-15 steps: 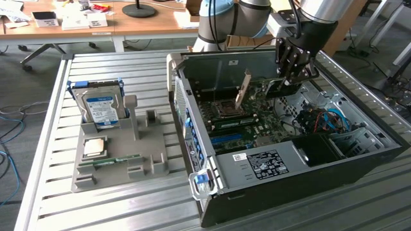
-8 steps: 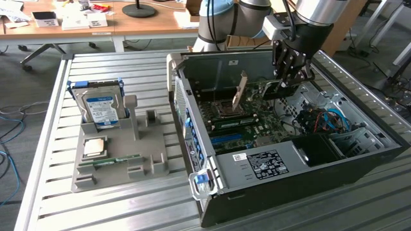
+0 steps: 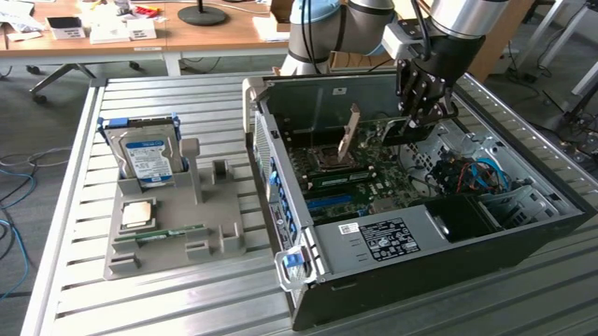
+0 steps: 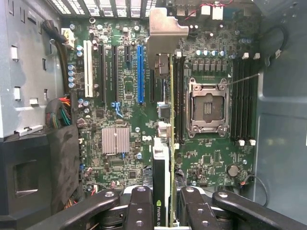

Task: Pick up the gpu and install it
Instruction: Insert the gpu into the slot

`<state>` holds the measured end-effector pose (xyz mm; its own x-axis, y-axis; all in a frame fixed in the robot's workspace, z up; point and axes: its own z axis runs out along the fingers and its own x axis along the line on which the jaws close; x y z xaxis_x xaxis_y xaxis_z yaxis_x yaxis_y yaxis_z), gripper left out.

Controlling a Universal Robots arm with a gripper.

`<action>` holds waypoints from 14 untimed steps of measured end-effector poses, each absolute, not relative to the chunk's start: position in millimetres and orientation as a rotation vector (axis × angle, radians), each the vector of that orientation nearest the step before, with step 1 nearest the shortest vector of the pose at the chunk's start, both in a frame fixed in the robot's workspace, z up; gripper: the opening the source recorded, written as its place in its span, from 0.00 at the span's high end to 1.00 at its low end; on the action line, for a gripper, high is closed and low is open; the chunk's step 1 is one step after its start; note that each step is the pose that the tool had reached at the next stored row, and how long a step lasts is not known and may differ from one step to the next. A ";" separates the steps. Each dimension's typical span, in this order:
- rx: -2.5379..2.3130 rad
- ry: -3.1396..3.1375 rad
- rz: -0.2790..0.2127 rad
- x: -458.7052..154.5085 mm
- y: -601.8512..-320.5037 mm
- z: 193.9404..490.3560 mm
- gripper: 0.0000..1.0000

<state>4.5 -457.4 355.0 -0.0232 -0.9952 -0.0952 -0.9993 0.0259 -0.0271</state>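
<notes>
- Gripper (image 4: pixel 166 203) is down inside the open computer case (image 3: pixel 439 276). Jaws are clamped on the gpu (image 4: pixel 162 182), one finger on each flat face, so the card hangs edge-on.
- The gpu is in the air over the motherboard (image 4: pixel 124 96), not seated. Its silver bracket (image 4: pixel 165 33) points at the case's vented rear wall, likely so it can meet a rear opening.
- The card's long edge runs parallel to the expansion slots. In the wrist view it lies between the blue slot (image 4: pixel 140 74) and the CPU socket (image 4: pixel 207 108). Judged not yet lined up over a slot, though its height above the board is hard to tell.
- The case lies on its side on the slatted surface (image 3: pixel 140 308), open side up, giving top-down access.
- Grey holder (image 3: pixel 201 245), to the exterior view's left of the case, keeps the hard drive (image 3: pixel 148 157) upright and the RAM stick (image 3: pixel 170 234) on its long edge. Both are well apart from the gripper.
</notes>
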 end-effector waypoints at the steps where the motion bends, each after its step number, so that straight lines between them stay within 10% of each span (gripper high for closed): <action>1: -2.132 2.186 0.072 4.4 -457.4 355.0 0.73; 14: -2.145 2.201 0.084 4.6 -457.5 355.0 0.73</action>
<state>4.6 -457.5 355.0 -0.0257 -0.9960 -0.0861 -0.9996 0.0264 -0.0075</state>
